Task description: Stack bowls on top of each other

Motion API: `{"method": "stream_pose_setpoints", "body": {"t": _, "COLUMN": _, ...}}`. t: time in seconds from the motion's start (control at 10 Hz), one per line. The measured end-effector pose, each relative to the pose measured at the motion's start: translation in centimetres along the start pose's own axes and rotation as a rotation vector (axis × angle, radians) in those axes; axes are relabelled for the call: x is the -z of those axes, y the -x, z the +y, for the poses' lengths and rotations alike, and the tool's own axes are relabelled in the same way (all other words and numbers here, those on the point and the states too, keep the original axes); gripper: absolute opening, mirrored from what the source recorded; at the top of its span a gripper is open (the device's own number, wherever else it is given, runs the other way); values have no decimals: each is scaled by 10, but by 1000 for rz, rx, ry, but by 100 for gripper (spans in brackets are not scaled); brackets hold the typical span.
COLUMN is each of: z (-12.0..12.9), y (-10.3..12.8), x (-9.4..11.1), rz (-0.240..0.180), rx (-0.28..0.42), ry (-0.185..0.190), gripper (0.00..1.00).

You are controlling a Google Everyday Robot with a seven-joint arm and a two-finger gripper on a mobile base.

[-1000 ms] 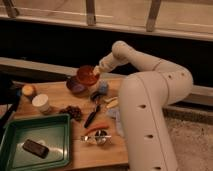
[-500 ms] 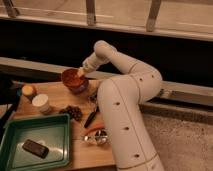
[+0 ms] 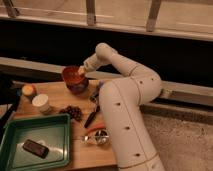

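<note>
Two small round bowls now sit together at the back of the wooden worktop (image 3: 85,150): the orange-red bowl (image 3: 73,76) rests on the dark purple bowl (image 3: 79,88), having moved left since half a second ago. The pincer (image 3: 80,71) is letting go of the orange-red bowl's right rim. A white cup (image 3: 41,103) and green plastic tray (image 3: 35,141) stay unmoved.

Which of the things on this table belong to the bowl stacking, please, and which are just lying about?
Job: round orange-red bowl; dark purple bowl beneath it; hand at the orange-red bowl's rim.
Lying about: white cup; green plastic tray; small metal strainer.
</note>
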Motion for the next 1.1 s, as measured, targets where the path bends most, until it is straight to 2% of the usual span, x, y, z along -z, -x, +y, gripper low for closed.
{"method": "stream_pose_setpoints", "body": {"t": 0.1, "z": -11, "y": 0, "x": 10, "rz": -23, "rx": -18, "ry": -20, "gripper": 51}}
{"method": "stream_pose_setpoints", "body": {"t": 0.2, "z": -15, "y": -1, "x": 13, "rz": -31, "rx": -25, "ry": -28, "gripper": 52}}
{"method": "stream_pose_setpoints", "body": {"t": 1.1, "z": -13, "y": -9, "x": 7, "rz": -10, "rx": -34, "ry": -22, "gripper": 52}}
